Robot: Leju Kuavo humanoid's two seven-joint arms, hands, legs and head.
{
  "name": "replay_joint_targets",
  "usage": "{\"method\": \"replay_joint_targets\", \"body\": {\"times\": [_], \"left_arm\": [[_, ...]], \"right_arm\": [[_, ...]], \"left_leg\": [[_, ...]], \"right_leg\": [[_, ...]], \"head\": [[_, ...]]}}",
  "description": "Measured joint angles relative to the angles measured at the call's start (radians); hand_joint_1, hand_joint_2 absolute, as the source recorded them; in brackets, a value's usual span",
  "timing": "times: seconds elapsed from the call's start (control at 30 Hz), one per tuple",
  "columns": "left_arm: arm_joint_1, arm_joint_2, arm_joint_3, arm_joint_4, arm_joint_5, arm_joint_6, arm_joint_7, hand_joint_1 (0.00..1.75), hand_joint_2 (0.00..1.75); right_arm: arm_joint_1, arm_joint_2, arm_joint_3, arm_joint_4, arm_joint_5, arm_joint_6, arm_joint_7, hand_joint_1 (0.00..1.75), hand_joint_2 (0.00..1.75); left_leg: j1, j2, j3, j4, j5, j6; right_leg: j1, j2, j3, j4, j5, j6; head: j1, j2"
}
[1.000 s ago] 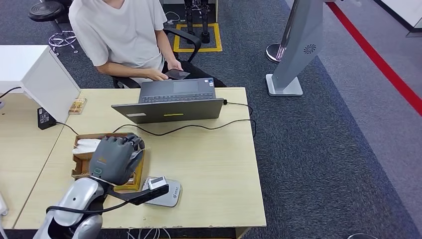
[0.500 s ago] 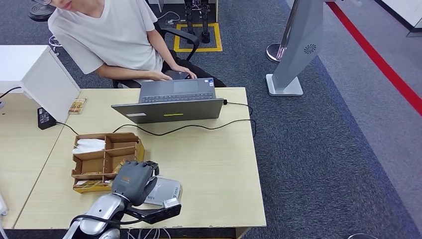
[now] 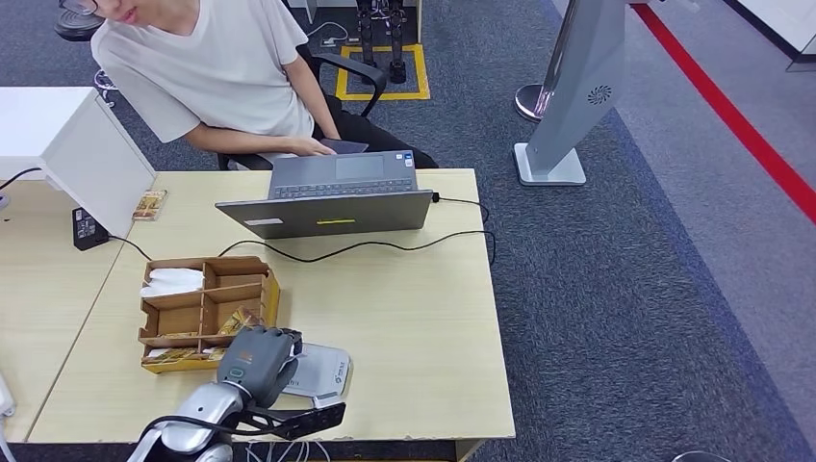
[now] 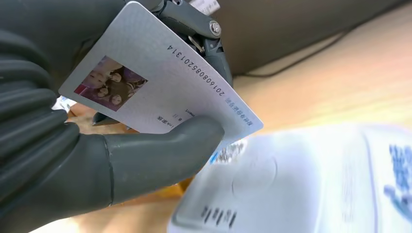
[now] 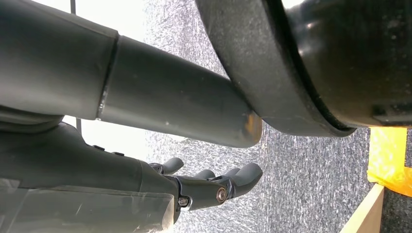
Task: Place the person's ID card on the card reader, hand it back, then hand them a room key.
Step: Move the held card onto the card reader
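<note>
Up close, left hand (image 4: pixel 73 160) pinching ID card (image 4: pixel 160 82), wooden organizer (image 3: pixel 207 310) holding cards

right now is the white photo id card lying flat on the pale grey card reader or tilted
Tilted. The white photo ID card is held by the left hand, slanting over the pale grey card reader, not flat on it.

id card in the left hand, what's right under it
The white card reader sits just under the ID card pinched by the left hand; whether the two touch can't be told.
</note>
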Motion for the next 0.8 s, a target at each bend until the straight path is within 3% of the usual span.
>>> {"method": "replay_joint_targets", "body": {"times": [0.8], "left_arm": [[-0.005, 0.012, 0.000, 0.030, 0.014, -0.016, -0.003, 1.75, 1.75]], "right_arm": [[-0.001, 0.000, 0.000, 0.000, 0.002, 0.001, 0.000, 0.00, 0.00]], "left_leg": [[0.000, 0.000, 0.000, 0.000, 0.000, 0.000]], "right_leg": [[0.000, 0.000, 0.000, 0.000, 0.000, 0.000]], "head": [[0.000, 0.000]]}}
